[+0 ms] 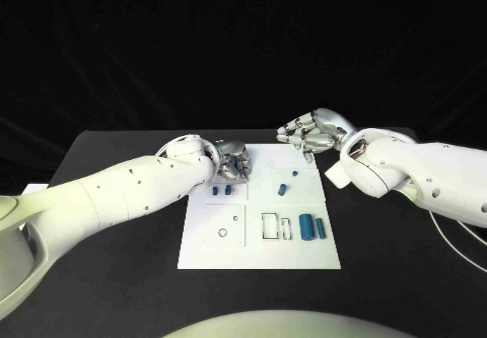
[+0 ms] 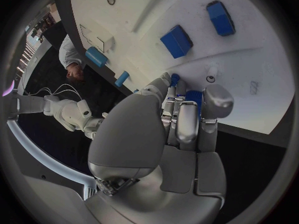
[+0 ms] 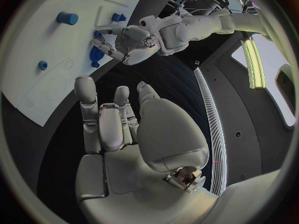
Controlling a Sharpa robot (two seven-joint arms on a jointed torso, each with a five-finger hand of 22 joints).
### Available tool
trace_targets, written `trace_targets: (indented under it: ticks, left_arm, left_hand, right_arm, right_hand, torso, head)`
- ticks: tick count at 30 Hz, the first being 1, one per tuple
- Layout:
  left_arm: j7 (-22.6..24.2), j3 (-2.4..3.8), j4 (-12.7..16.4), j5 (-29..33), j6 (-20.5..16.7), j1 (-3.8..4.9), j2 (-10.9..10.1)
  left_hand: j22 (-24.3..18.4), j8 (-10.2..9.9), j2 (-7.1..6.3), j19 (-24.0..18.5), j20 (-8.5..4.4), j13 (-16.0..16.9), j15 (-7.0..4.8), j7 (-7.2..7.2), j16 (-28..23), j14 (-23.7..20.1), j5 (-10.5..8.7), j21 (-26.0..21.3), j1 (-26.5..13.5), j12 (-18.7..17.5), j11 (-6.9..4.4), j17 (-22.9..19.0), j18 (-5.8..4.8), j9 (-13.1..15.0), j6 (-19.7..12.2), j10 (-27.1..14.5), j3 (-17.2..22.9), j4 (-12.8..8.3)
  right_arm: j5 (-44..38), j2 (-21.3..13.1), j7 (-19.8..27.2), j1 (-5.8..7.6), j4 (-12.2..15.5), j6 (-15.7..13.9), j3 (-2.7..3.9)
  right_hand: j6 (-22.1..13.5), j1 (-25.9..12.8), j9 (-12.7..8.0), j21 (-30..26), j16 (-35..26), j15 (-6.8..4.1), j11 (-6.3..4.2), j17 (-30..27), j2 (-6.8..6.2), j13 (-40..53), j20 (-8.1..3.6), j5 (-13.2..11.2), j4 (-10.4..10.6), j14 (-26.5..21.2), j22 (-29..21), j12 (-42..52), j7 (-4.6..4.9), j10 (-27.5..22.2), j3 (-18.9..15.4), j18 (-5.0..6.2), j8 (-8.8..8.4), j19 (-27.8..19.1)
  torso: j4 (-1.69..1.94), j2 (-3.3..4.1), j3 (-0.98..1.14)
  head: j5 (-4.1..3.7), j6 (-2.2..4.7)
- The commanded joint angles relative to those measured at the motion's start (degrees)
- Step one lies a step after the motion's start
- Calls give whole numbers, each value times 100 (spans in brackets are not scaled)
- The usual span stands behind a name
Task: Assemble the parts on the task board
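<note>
The task is judged to be at an early stage. On the task board (image 1: 259, 243), most blue parts are seen lying loose: two long pieces (image 1: 312, 227) side by side near the right edge, one short piece (image 1: 282, 189) in the middle and a small round one (image 1: 294, 172) above it, while two small blocks (image 1: 222, 189) stand in slots close to the left hand. Two other rectangular slots (image 1: 270, 225) and the round holes (image 1: 223, 232) in the board are seen empty, so much of the placing is judged to be left.

The left hand (image 1: 233, 163) is held over the far left part of the board. In the left wrist view, a blue part (image 2: 193, 97) is seen between the curled fingers (image 2: 187, 127), touching them, with the thumb (image 2: 217, 100) just beside it. It is judged to be held, but how firm the hold is cannot be told. The two small blocks are seen standing in slots in the board beyond the fingertips, apart from them.

The right hand (image 1: 310, 134) is raised over the far right corner of the board. Its fingers (image 3: 102, 122) are slightly bent and spread, and nothing is held in them. All parts are well apart from this hand.
</note>
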Motion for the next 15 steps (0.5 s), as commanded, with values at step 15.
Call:
trace_targets:
  ticks: [15]
  left_arm:
    - [-153, -8, -139, -34, 286, -28, 62]
  left_hand:
    - [302, -92, 22, 108, -11, -6, 5, 18, 56, 67, -10, 375, 110, -115, 3, -22, -164, -58, 47, 44, 210, -101]
  right_arm:
    - [-22, 3, 5, -3, 9, 80, 0]
  right_hand:
    - [-30, 43, -3, -39, -15, 13, -10, 0, 16, 9, 1, 33, 7, -25, -3, 45, 7, -5, -38, 105, 40, 11]
  torso:
    - [4, -3, 0]
  head:
    - [-5, -34]
